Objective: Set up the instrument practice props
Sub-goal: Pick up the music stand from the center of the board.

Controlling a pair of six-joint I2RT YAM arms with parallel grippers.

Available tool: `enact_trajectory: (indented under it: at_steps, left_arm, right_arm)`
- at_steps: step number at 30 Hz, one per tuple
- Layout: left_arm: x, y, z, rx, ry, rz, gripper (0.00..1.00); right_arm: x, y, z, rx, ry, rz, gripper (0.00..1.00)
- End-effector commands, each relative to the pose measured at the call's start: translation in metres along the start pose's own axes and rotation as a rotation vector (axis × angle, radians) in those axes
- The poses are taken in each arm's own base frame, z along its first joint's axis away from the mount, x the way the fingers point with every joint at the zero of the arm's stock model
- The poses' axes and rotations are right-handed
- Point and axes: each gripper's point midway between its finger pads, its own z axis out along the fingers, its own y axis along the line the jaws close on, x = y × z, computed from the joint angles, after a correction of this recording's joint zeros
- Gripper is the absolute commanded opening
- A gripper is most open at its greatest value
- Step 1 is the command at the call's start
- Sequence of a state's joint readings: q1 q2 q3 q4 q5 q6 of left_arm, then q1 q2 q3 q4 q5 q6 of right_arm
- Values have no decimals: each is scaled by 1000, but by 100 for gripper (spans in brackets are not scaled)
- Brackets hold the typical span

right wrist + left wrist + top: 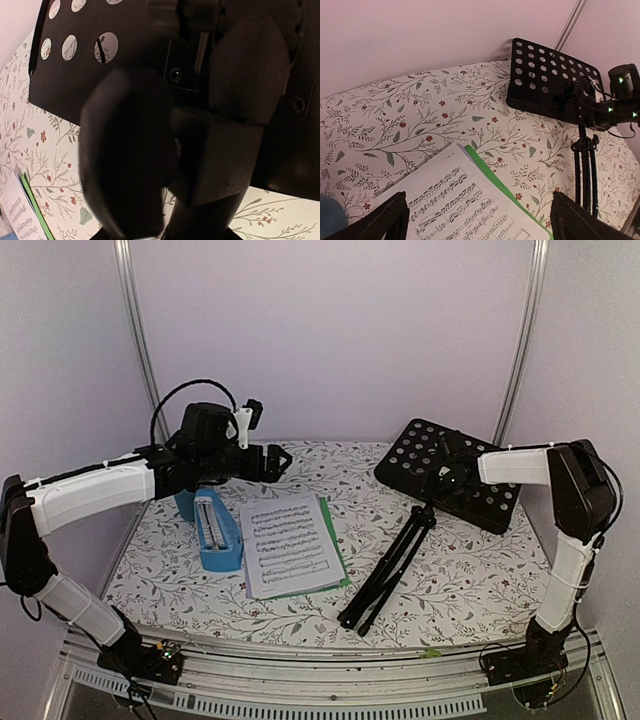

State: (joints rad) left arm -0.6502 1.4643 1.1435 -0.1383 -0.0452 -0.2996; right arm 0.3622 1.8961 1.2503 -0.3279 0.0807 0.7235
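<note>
Showing the right gripper (195, 125) at the head of the black tripod music stand (398, 555). Its two dark fingers (127, 150) are sitting part-way apart, one on either side of the black joint block (215, 160) under the perforated desk (75, 75). Whether they are pressing on the block cannot be told from this blurred close view.

In the top view the right gripper (450, 480) is reaching toward 9 o'clock over the perforated desk (418, 452). The desk is sitting at 2 o'clock on the floral-printed tablecloth (460, 575). The stand's pole and folded legs are running from the desk toward 7 o'clock, with the feet ending near the table's front edge.

The left gripper (272, 462) is hanging at 11 o'clock above the cloth. Its fingers (370, 222) are spread wide apart and gripping nothing. Its wrist view is looking across the pages toward the desk (540, 75).

Near the table's centre, the white and green sheet-music pages (290, 545) are lying flat in a stack, with the green sheet showing along the 3 o'clock edge. The pages are lying apart from the stand's legs.

The small blue pyramid-shaped metronome (215, 532) is sitting just beside the pages at their 9 o'clock. The teal cylinder cup (186, 505) is standing just beside the metronome at its 11 o'clock, partly hidden under the left arm.
</note>
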Motion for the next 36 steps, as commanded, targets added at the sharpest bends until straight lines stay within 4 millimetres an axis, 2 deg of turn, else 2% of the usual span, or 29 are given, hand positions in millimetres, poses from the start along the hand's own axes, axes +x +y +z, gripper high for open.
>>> enact_trajectory:
  at_steps: [1, 5, 7, 11, 17, 21, 24, 27, 29, 33, 35, 36]
  left_arm:
    - [-1, -10, -4, 35, -1, 8, 99]
    - [1, -14, 0, 58, 5, -1, 99]
    - [2, -17, 2, 73, 9, -13, 99]
    - [4, -23, 9, 113, 15, -44, 99]
    - [11, -47, 22, 248, 52, -133, 99]
    - [15, -58, 34, 308, 79, -187, 99]
    - [15, -57, 42, 307, 79, -200, 99]
    - [-5, -41, 46, 272, 45, -183, 99]
    - [-29, -21, 44, 252, 14, -196, 98]
    - [-92, -6, 26, 326, -88, -173, 97]
    - [-115, 1, 26, 319, -105, -157, 97]
    - [-119, 7, 30, 300, -92, -162, 97]
  right_arm:
    - [-4, 1, 4, 19, -13, 4, 34]
    - [-19, 5, -8, 30, -62, -33, 0]
    - [-27, 8, -17, 27, -92, -67, 0]
    - [-49, 20, -47, -18, -199, -144, 0]
    - [-87, 70, -116, -226, -437, -275, 0]
    - [-96, 102, -152, -328, -552, -382, 0]
    - [-102, 122, -172, -414, -600, -417, 0]
    - [-107, 140, -196, -502, -649, -451, 0]
    - [-110, 149, -210, -549, -681, -471, 0]
    - [-117, 167, -232, -622, -732, -516, 0]
    - [-120, 174, -244, -656, -755, -528, 0]
    - [-124, 179, -251, -674, -771, -530, 0]
